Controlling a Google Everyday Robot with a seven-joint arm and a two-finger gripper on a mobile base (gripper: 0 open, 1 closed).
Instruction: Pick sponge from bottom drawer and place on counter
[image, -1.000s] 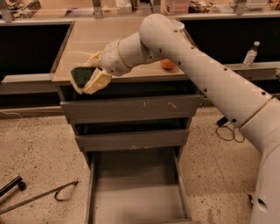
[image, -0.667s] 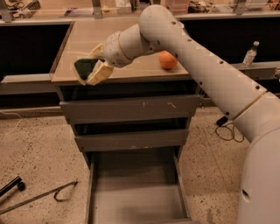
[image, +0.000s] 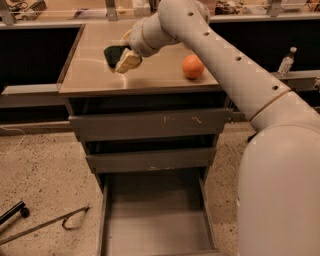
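Your gripper (image: 121, 56) sits over the left-centre part of the counter (image: 95, 82), its pale fingers (image: 129, 61) closed on the sponge (image: 113, 54). The dark green pad sticks out to the left of the fingers. You cannot tell whether the sponge touches the shiny top or hangs just above it. The orange (image: 192, 66) rests on the same counter, well apart from the sponge, toward the right edge. Your arm (image: 235, 75) crosses the counter from the lower right and passes to the right of the orange. Below the top, the two upper drawers (image: 150, 124) are nearly shut. The bottom drawer (image: 155, 227) is pulled out wide and shows its plain grey floor. A thin metal rod (image: 45, 227) lies on the speckled floor (image: 45, 170) to the left, and a water bottle (image: 286, 61) stands on the ledge at the far right.
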